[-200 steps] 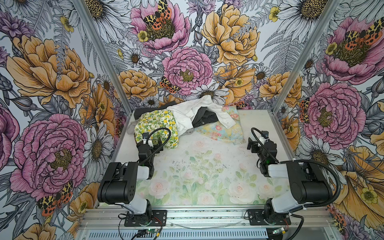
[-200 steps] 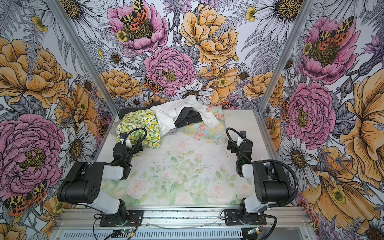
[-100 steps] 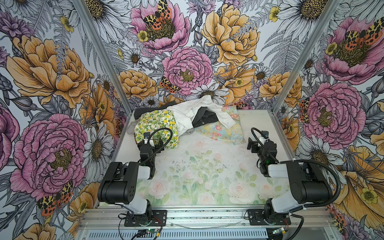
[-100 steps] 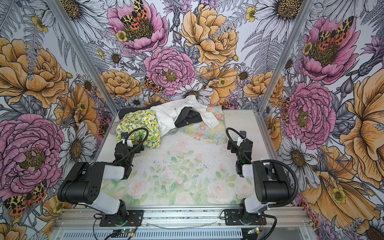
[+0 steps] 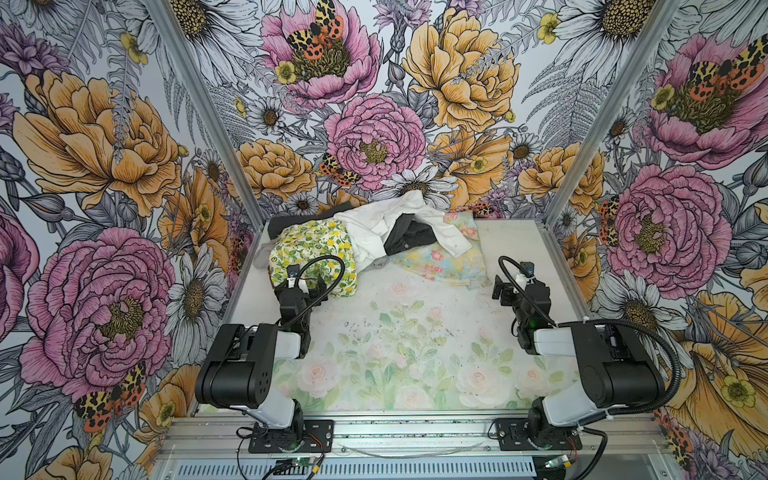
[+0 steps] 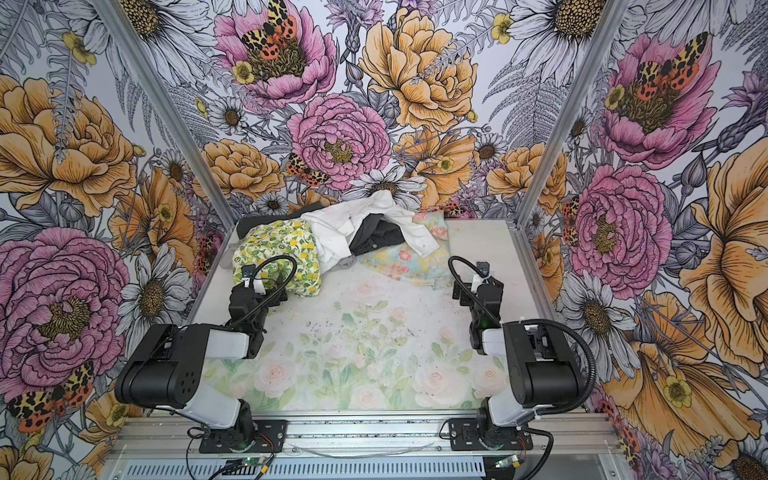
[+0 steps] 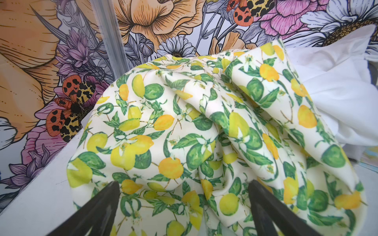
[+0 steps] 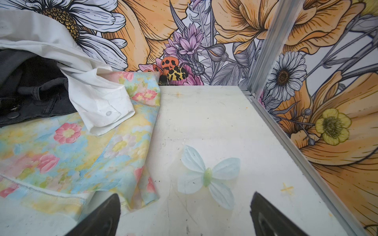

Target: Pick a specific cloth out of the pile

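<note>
White, scuffed tabletop (image 5: 511,249) printed with faint roses fills the floor of the flowered booth. At its far edge, left of centre, lies the pile (image 5: 374,239). Draped over the top of that heap is the cloth (image 5: 368,224), a plain white shirt whose upper folds lean on the far wall and whose sleeve runs right and nearer. A lemon-print cloth (image 5: 316,249) bulges on the pile's left side, touching the white fabric (image 7: 343,98). A pastel floral cloth (image 5: 440,262) lies flat on the right, under the sleeve. A dark grey garment (image 5: 409,237) shows between body and sleeve.

The left gripper (image 7: 183,183) stands with jaws spread wide at the near edge of the lemon print (image 7: 204,132), pinching nothing; contact cannot be told. The right gripper (image 8: 185,196) is equally spread over bare table, just right of the floral cloth (image 8: 61,151). Smallest, the shirt's cuff (image 8: 110,116) rests on that floral cloth, fastened with one button (image 8: 108,113).
</note>
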`<state>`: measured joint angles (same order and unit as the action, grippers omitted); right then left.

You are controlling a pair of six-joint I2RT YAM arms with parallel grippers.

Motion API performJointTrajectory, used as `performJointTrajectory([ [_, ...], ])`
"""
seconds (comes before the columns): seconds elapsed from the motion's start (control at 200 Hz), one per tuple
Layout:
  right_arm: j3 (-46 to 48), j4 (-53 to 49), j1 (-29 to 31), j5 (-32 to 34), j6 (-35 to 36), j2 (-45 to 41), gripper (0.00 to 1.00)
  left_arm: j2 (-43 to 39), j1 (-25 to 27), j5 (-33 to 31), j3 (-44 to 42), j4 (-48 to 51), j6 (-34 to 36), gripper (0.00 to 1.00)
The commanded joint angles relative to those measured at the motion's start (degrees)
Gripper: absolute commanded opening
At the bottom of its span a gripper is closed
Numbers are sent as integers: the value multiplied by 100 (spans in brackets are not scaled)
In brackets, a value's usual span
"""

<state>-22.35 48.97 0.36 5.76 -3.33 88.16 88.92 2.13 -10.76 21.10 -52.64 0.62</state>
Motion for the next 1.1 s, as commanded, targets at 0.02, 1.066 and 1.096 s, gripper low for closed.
performJointTrajectory([
  [0.02, 61, 174, 44, 118, 56, -77, 100, -11, 42, -84, 18, -194, 89, 99],
  [1.066, -227, -1008, 906, 1109, 702, -940, 100, -327, 133, -642, 294, 517, 51, 99],
  [1.096, -224, -1018, 930, 1133, 732, -966, 99, -466, 192, -720, 476, 995, 107, 99],
])
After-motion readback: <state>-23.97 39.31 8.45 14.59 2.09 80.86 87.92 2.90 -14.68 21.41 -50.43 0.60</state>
